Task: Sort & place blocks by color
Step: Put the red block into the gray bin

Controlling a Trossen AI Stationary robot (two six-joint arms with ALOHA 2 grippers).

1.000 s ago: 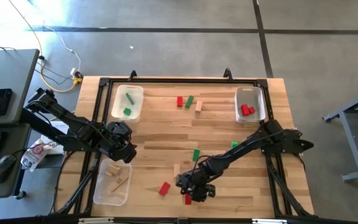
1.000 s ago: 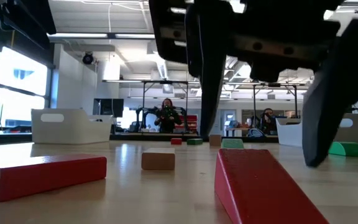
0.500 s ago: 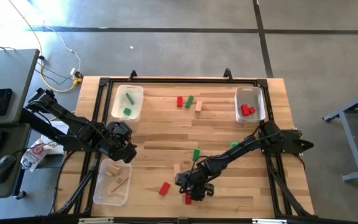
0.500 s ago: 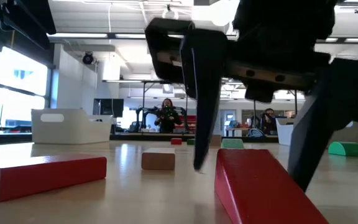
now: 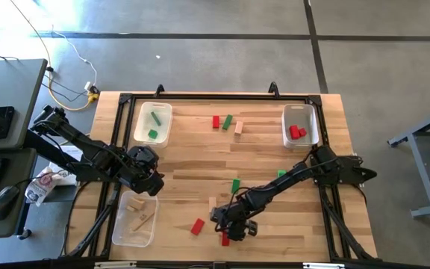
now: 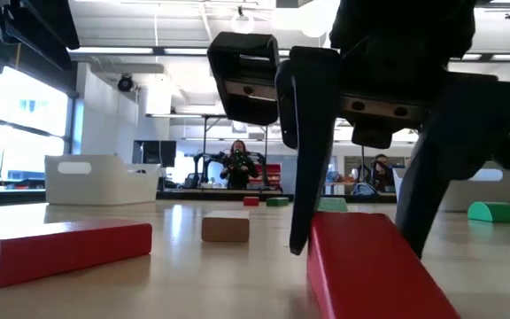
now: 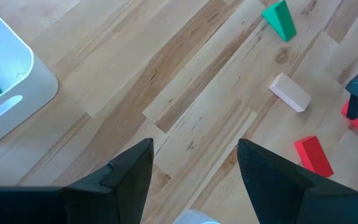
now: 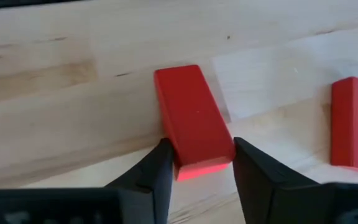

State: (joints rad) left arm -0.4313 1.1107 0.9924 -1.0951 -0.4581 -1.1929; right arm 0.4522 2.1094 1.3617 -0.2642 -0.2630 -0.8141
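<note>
Fingers [image 8: 160, 171] (right gripper [image 8: 199, 167]) astride red bar [image 8: 192, 121]

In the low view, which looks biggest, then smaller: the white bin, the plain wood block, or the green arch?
As they look there:
1. white bin
2. green arch and plain wood block: about alike, and the block sits nearer, so unsure.

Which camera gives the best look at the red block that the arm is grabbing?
The right wrist view: the red block is in the middle of it, between the right gripper fingers. The low view shows one end; from above it is mostly hidden.
</note>
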